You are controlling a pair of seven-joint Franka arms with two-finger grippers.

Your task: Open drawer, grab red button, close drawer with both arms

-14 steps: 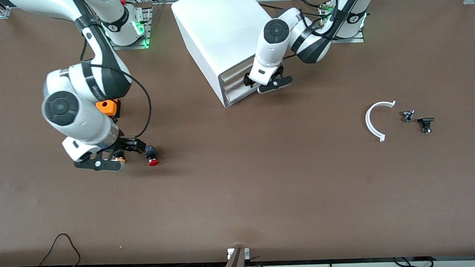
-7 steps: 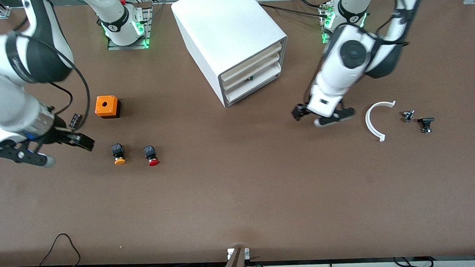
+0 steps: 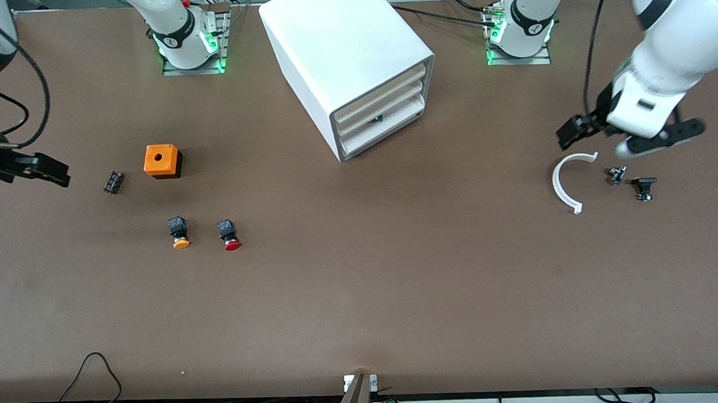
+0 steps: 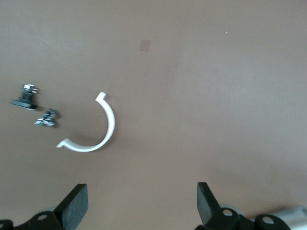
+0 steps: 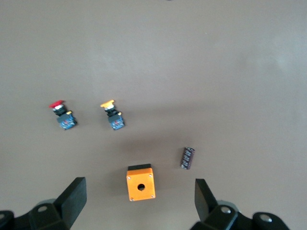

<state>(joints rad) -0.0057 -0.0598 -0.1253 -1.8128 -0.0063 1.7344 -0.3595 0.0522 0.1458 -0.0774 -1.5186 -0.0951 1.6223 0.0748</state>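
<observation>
Brown table [image 3: 363,287]: both grippers, right [image 3: 17,179] and left [image 3: 629,135], have been pulled away, jaws spread, empty. Button [image 3: 230,234] lies at seven o'clock from closed drawer [image 3: 386,131]; task seemingly finished.

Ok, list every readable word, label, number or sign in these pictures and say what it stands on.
None can be read.
Round marks on the two arm bases: too small.
White cabinet, orange box, buttons: no lettering visible.
</observation>
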